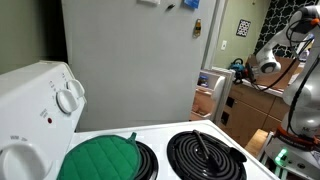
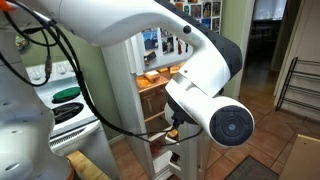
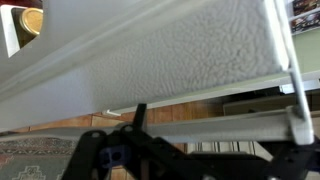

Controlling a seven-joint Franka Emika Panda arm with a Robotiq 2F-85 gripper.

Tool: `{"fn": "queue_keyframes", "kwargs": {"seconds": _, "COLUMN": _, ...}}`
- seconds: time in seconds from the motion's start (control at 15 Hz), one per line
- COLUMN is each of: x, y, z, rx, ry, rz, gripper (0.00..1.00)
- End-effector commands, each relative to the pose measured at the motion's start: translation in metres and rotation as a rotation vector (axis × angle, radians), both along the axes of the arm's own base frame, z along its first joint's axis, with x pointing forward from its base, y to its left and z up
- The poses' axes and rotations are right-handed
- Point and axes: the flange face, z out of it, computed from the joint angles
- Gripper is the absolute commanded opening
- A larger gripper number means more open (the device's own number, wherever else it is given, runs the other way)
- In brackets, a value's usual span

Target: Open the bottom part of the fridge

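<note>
The fridge (image 1: 130,60) is a tall grey-white box with magnets near its top; it also shows in an exterior view (image 2: 122,75). Its bottom part, the white lower door (image 1: 222,95), stands swung out, seen edge-on with shelf rails. In the wrist view the door's textured pale lining (image 3: 190,50) and a rail fill the frame, very close. My gripper (image 1: 240,67) is at the door's edge, also seen under the arm (image 2: 177,128). Only one dark finger (image 3: 140,118) shows clearly; the jaws are open.
A white stove (image 1: 170,130) with coil burners, a green pot holder (image 1: 100,158) and round knobs (image 1: 68,100) is in front. Brown wooden drawers (image 1: 258,105) stand beyond the door. Food sits on an inner fridge shelf (image 2: 155,75). A black wire rack (image 2: 300,90) stands aside.
</note>
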Motion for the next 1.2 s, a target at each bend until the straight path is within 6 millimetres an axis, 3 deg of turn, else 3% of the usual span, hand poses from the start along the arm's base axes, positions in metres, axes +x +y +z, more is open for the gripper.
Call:
{"fn": "queue_keyframes", "kwargs": {"seconds": 0.0, "x": -0.010, "y": -0.019, "z": 0.008, "rx": -0.165, "ry": -0.011, "rz": 0.036, "gripper": 1.00}}
{"fn": "queue_keyframes", "kwargs": {"seconds": 0.4, "x": -0.007, "y": -0.025, "z": 0.012, "rx": -0.180, "ry": -0.014, "rz": -0.024, "gripper": 1.00}}
{"fn": "queue_keyframes", "kwargs": {"seconds": 0.6, "x": -0.013, "y": -0.028, "z": 0.012, "rx": -0.185, "ry": 0.085, "rz": -0.054, "gripper": 1.00}}
{"fn": "queue_keyframes", "kwargs": {"seconds": 0.87, "x": -0.027, "y": -0.049, "z": 0.026, "rx": -0.312, "ry": 0.188, "rz": -0.123, "gripper": 1.00}}
{"fn": "queue_keyframes", "kwargs": {"seconds": 1.13, "x": -0.036, "y": -0.057, "z": 0.041, "rx": -0.413, "ry": 0.204, "rz": -0.125, "gripper": 1.00}}
